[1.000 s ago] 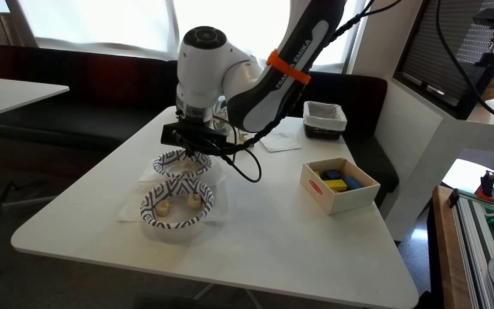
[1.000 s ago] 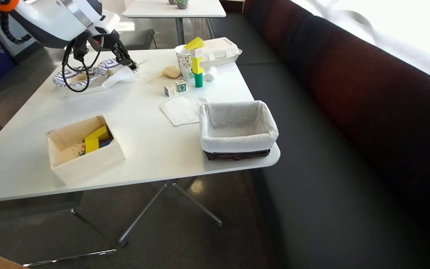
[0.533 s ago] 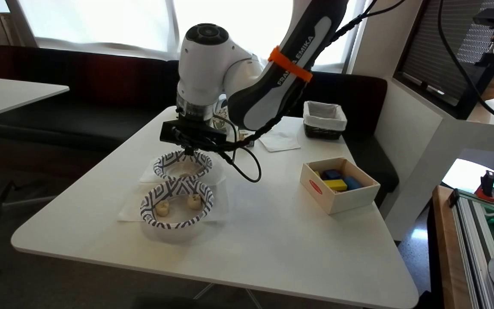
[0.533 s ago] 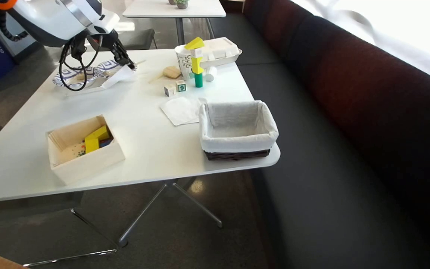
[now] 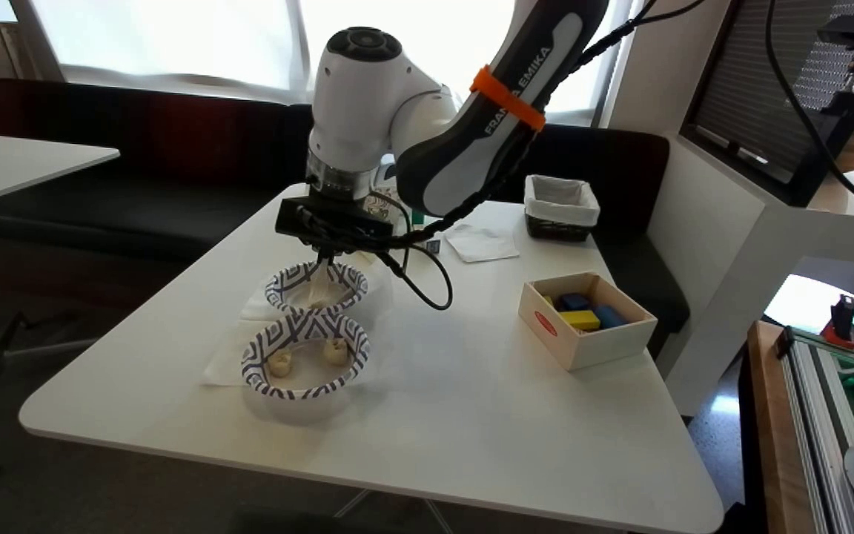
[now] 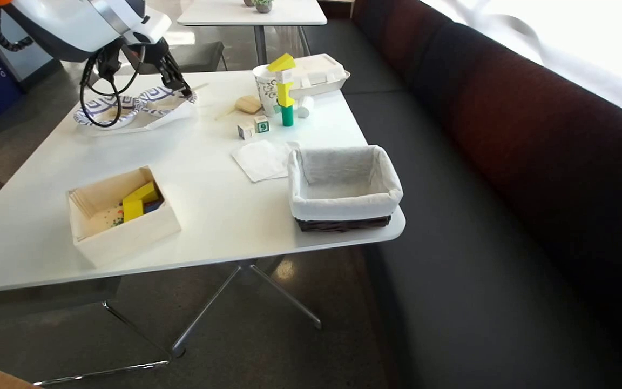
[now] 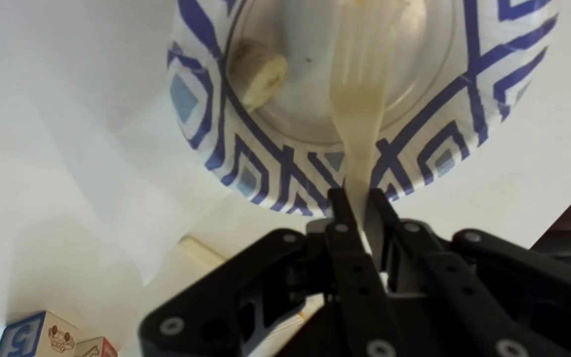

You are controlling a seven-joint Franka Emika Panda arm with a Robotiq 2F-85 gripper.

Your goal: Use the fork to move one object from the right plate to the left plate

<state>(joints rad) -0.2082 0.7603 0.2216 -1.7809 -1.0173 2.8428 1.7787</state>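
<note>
1. We are gripping the fork [image 7: 359,111] with the gripper [image 7: 357,198], clamped on the handle; the tines are reaching down ahead of it, likely so that only they are getting near the food.

2. Just ahead of the gripper, the tines are pointing into the patterned plate [image 7: 265,168], presumably the right one. A pale piece [image 7: 260,74], seemingly banana and perhaps our object, is lying there beside the tines, apart from them. We cannot tell what the blurred tine tips are touching.

3. Behind the gripper's tips, to one side, a letter cube [image 7: 32,337] is standing, outside the carry as we are judging it.

4. Farther from the gripper, the farther plate [image 5: 256,354], presumably the left one, is holding two more pieces [image 5: 279,363]. White paper [image 5: 223,365] is lying under both plates, probably protecting the table [image 5: 471,415]. The rims are sitting side by side, perhaps touching; we are expecting a short carry, lifting over both.

5. The table's edge is running near the plates, on their side away from the wooden box [image 5: 601,341]; between gripper and box the tabletop is stretching broadly, so we are favouring that side for swinging. A lined basket [image 5: 562,211] is standing well apart.
</note>
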